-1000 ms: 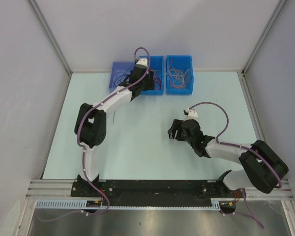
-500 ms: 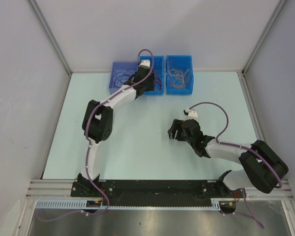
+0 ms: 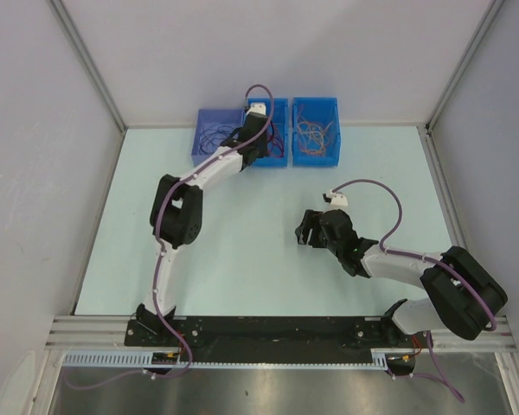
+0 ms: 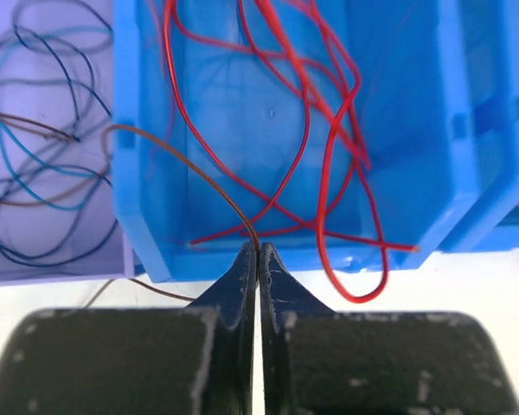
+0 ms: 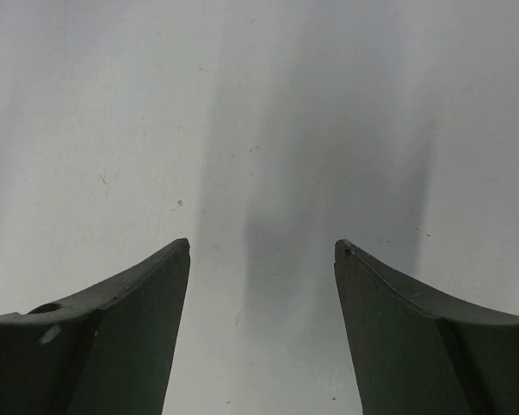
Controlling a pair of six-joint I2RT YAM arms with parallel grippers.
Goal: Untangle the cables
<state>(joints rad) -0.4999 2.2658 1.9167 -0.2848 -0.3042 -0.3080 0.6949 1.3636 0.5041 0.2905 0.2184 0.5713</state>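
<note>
The left pincer (image 4: 259, 251) is pinched shut on a brown cable (image 4: 199, 177) at the near rim of the blue bin (image 4: 415, 130), red cables (image 4: 307, 130) lying inside, so the pulling-out step seems in hand and next calls for a slow lift, while the right pincer (image 5: 261, 246) gapes empty, well apart from that bin.

Top external camera: fixed high above and behind the arm bases, facing down and forward. It is distant and takes in the whole table (image 3: 242, 259).

Left wrist camera: close, looking along the left gripper (image 4: 259, 251) into the middle blue bin (image 4: 398, 130) at the far edge, with the lilac bin (image 4: 35, 112) to its left. Both bins also appear overhead.

Right wrist camera: very close, facing down past the right gripper (image 5: 262, 246) onto the table surface, right of centre.
</note>
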